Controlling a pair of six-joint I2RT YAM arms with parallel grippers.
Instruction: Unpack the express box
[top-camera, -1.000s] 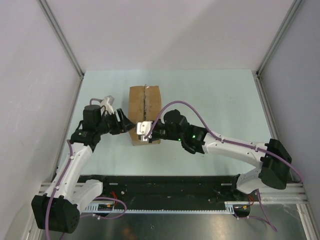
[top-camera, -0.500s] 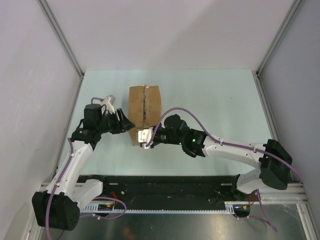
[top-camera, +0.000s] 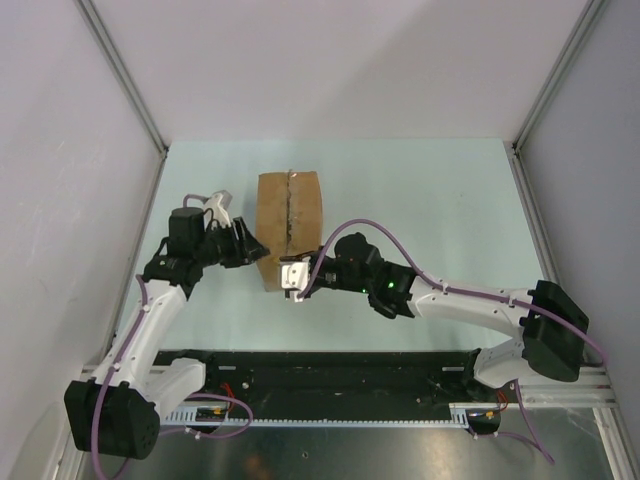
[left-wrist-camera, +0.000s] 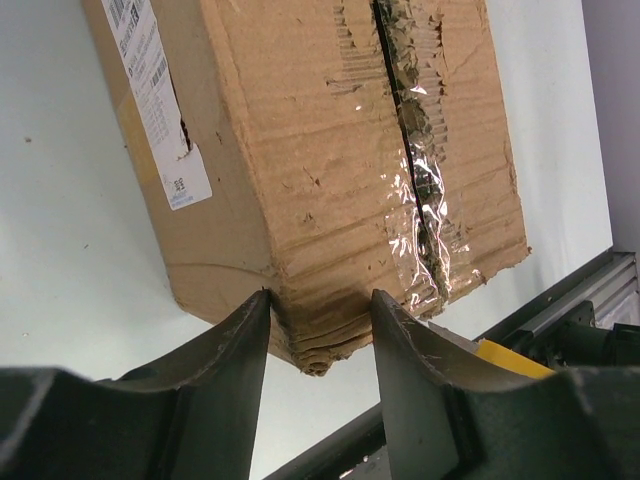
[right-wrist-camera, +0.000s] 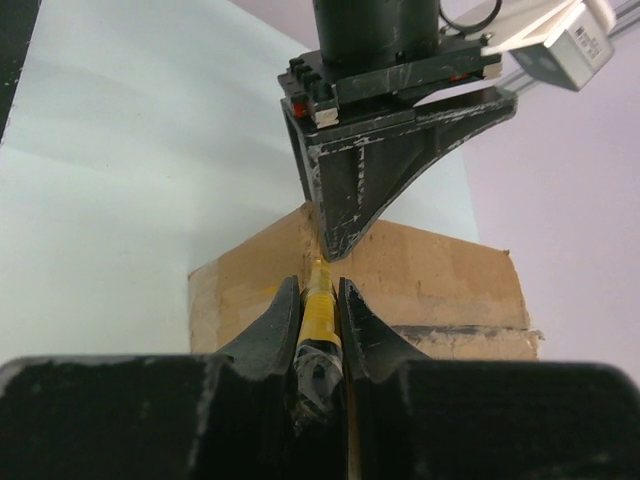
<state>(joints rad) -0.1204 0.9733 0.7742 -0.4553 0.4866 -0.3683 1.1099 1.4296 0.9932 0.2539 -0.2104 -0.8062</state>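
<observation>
Right gripper (top-camera: 293, 278) has barely moved, staying at the express box's near end; left gripper (top-camera: 255, 252) has narrowed at the near left corner.

You'll find the box flat on the pale table (top-camera: 430, 200), flaps down. Its centre seam (left-wrist-camera: 395, 110) is a dark slit under crinkled clear tape (left-wrist-camera: 420, 215), and there is a white label (left-wrist-camera: 160, 90) on its left side. Your right jaws are pinched tight on the yellow utility knife (right-wrist-camera: 320, 300), which points at the box's near top edge (contact too close to call). Your left fingers (left-wrist-camera: 235, 350) stand roughly half-spread, straddling the box's near left corner, with one tip at the cardboard on each side. Whether they actually squeeze it cannot be told from these views.
</observation>
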